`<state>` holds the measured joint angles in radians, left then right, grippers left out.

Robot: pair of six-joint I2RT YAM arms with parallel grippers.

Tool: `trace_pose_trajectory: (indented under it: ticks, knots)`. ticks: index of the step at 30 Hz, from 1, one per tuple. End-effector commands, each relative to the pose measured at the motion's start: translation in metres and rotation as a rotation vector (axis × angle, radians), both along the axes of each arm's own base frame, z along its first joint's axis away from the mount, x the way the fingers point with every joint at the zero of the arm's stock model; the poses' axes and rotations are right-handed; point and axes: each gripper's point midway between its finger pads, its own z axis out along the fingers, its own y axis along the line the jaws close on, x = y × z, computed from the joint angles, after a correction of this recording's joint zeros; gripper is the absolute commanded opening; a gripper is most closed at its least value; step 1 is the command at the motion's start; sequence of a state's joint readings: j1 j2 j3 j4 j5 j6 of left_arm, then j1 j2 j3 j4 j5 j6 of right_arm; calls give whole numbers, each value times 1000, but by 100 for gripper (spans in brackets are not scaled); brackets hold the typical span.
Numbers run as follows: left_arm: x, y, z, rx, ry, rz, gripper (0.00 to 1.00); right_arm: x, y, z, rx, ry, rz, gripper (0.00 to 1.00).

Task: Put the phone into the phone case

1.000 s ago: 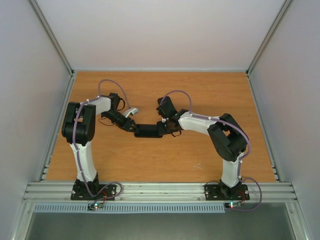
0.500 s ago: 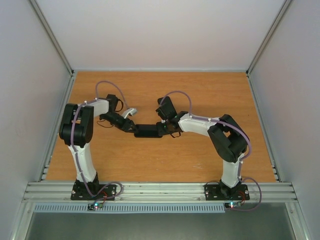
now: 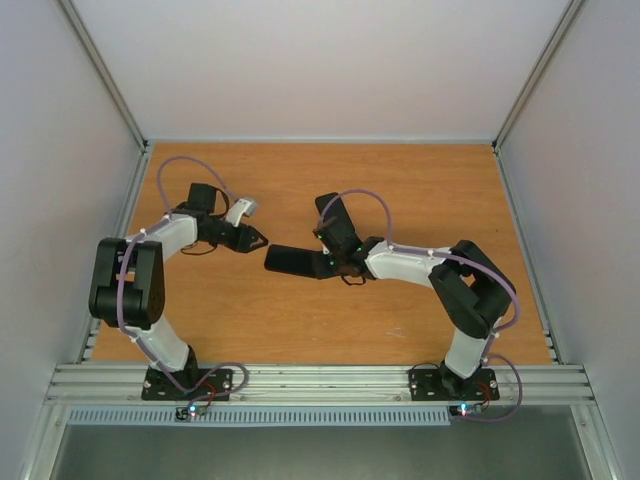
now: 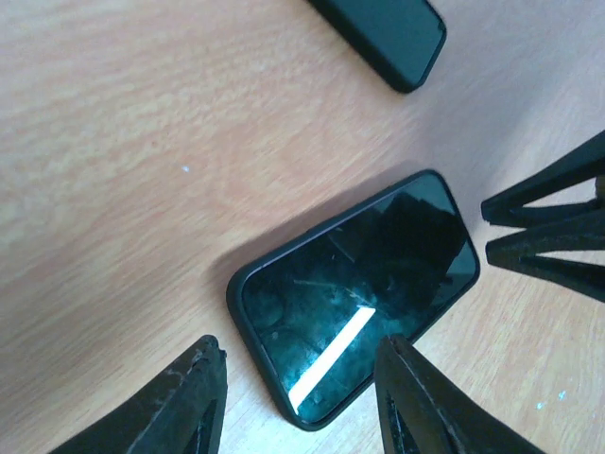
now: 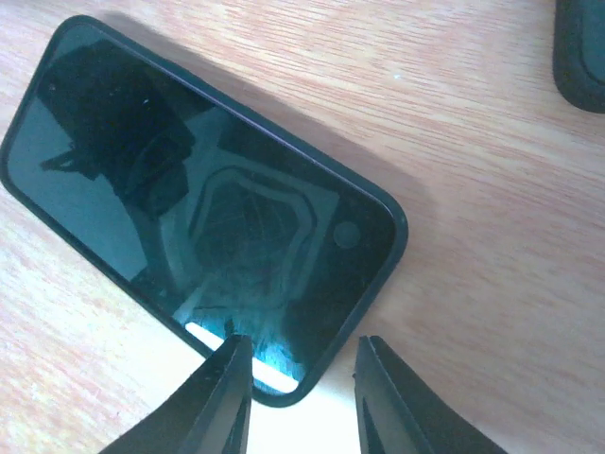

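1 high rear camera overlooks the table (image 3: 300,180); 2 close wrist cameras share the phone (image 4: 354,293).

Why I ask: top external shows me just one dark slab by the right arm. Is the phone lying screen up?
Observer: Yes. The right wrist view shows the phone lying flat on the table, glossy screen up.
Operator: Is it gripped?
Observer: The right fingers stand open, with a corner of the phone's button end between them. I cannot tell whether they touch it.
Operator: Anything else nearby?
Observer: The left wrist view shows a second dark object, matte with rounded corners, lying apart from the phone. I cannot tell whether it is the case.
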<state>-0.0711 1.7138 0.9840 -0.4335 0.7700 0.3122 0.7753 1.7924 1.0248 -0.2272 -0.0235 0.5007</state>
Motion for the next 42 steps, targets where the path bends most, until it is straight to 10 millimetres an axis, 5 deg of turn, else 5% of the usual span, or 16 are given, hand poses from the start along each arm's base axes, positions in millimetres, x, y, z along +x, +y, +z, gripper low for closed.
trace_pose_trajectory:
  ticks: [1,6,11,12,16,24,36,42]
  knots:
    - [13,-4,24,-30,-102,10,44,4,3,29,73,-85,-11,36]
    - [23,-12,63,-94,-131,3,44,3,-6,36,58,-128,-19,48]
    - [26,-31,114,-190,-241,25,44,-2,-16,34,44,-171,2,97]
    - [20,-36,111,-215,-246,36,45,-3,-16,33,42,-180,14,98]
    - [9,-38,123,-294,-366,95,47,-3,-15,34,-16,-221,49,98]
    - [-11,-27,96,-210,-418,90,48,-20,28,34,-279,-356,209,98]
    - [-3,-6,105,-176,-515,187,48,14,59,7,-484,-373,269,98]
    - [0,-1,108,-183,-520,204,48,34,58,0,-538,-379,246,98]
